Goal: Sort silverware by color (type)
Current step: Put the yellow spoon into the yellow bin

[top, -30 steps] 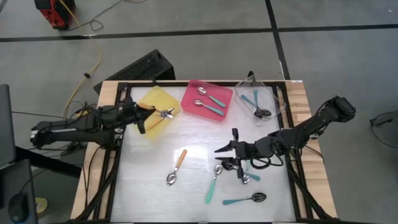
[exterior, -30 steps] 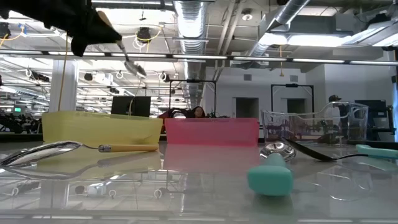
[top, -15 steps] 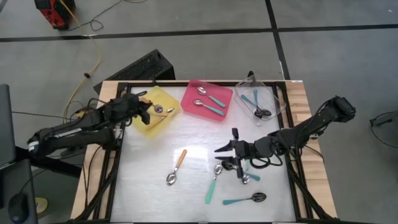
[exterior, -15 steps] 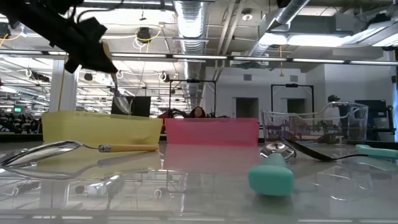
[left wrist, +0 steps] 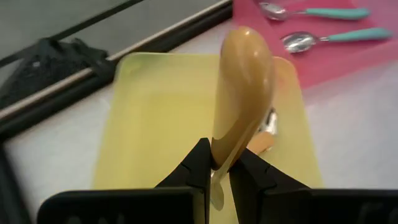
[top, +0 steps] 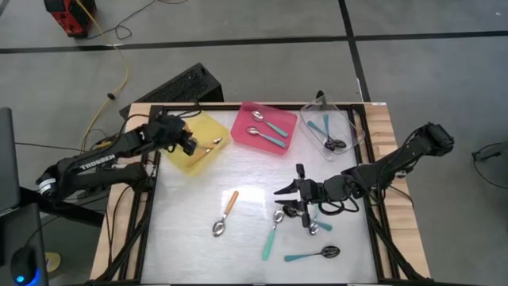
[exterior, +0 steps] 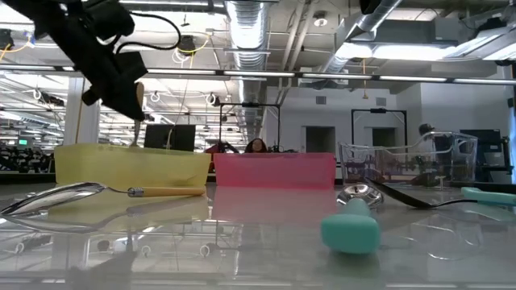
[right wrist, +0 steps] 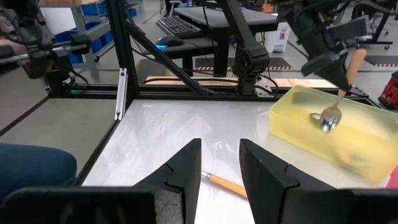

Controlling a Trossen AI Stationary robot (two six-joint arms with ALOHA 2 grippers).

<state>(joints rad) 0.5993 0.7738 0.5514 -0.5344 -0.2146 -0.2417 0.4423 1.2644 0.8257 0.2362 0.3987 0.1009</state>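
Since a second earlier, the orange-handled spoon (left wrist: 241,93) in the left gripper (top: 187,144) had swung from lying across the yellow tray (top: 196,159) to hanging nearly upright, bowl down into the tray, and the left arm had drawn in over the tray at the table's (top: 190,238) far left corner. That gripper's fingers (left wrist: 198,165) were clamped on the spoon's handle. Beside the yellow tray along the far edge, the pink tray (top: 282,119) held two teal-handled spoons (top: 267,137), and the clear tray (top: 351,137) at the far right corner held more teal-handled ones. Another orange-handled spoon (top: 226,213) lay loose near the table's middle, with teal-handled spoons (top: 271,238) scattered toward the near right. The right gripper (top: 302,208) hung high over those, its fingers (right wrist: 186,165) standing apart with nothing between them, unmoved.
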